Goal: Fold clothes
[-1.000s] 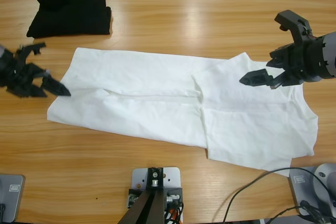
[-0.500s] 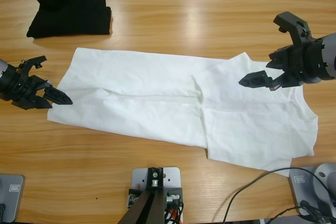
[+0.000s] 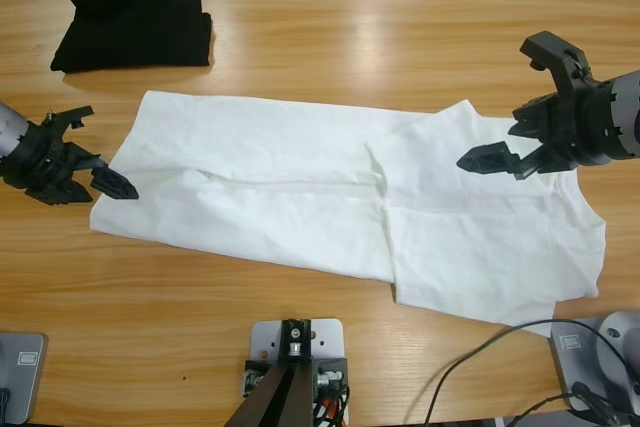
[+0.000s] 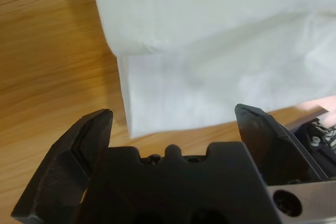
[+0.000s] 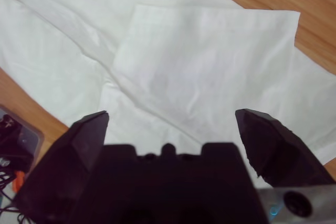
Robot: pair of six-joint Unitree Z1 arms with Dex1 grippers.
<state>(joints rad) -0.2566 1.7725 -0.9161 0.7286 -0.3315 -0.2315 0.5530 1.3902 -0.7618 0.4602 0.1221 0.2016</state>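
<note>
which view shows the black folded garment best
The high view: the black folded garment lies whole near the table's far left corner, apart from the white T-shirt. Neither wrist view shows it; each looks mostly at the T-shirt and bare wood past its own gripper.

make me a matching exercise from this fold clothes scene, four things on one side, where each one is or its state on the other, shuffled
Things:
1. white T-shirt
2. black folded garment
3. left gripper
4. right gripper

Places or states:
A. open, over the shirt's folded-over end
B. far corner of the table, apart from the shirt
C. spread across the table's middle, one end folded over
D. open, at the shirt's other end, by its edge

Pairs: 1-C, 2-B, 3-D, 4-A
</note>
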